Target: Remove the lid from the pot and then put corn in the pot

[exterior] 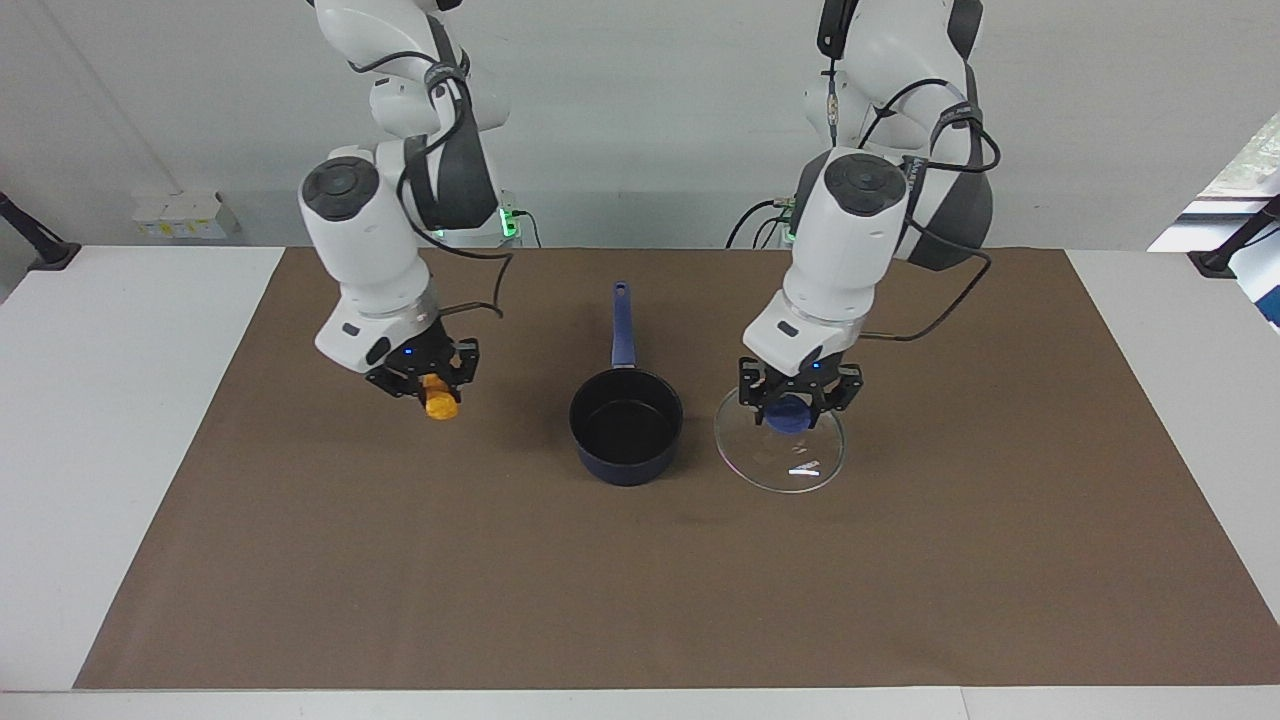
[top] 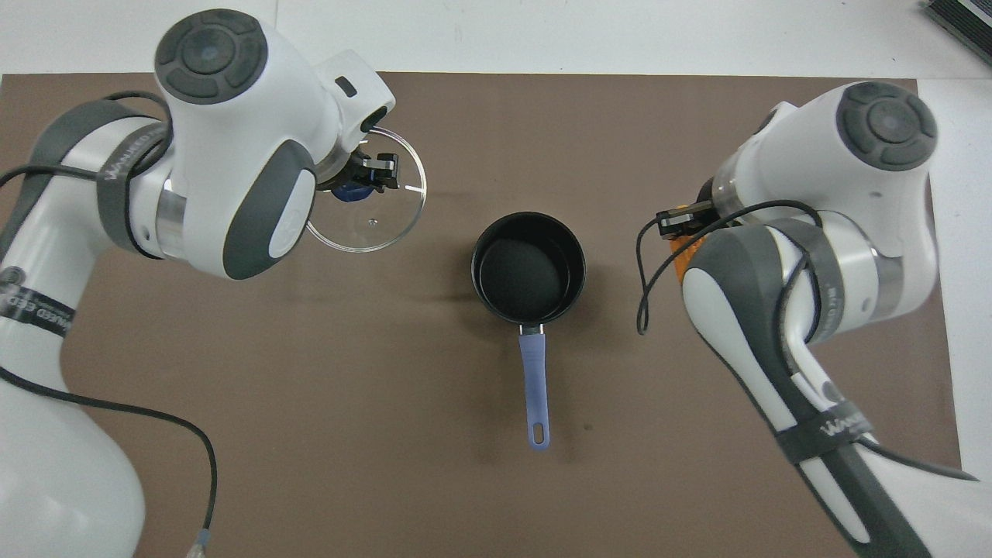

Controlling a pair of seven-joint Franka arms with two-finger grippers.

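Two claws well above the desk [exterior: 150, 400]. Left claw [exterior: 797, 398] grips the lid [exterior: 780, 450] by its blue knob, right of frame centre. Right claw [exterior: 428, 375] clamps the corn [exterior: 440, 400], left of centre. Pot [exterior: 626, 425] sits uncovered mid-frame between them, handle pointing up-frame.

Your pot [exterior: 627, 427] sits mid-mat [exterior: 640, 600], open, nothing in it, handle pointing at 12 o'clock in the facing view, straight toward the robots. At 3 o'clock from the pot there, toward the left arm's end, you've got the lid [exterior: 781, 450] just beside it, with the left gripper [exterior: 797, 398] around its knob. At 9 o'clock, toward the right arm's end, the corn [exterior: 439, 397] is in the right gripper [exterior: 426, 374], apart from the pot.
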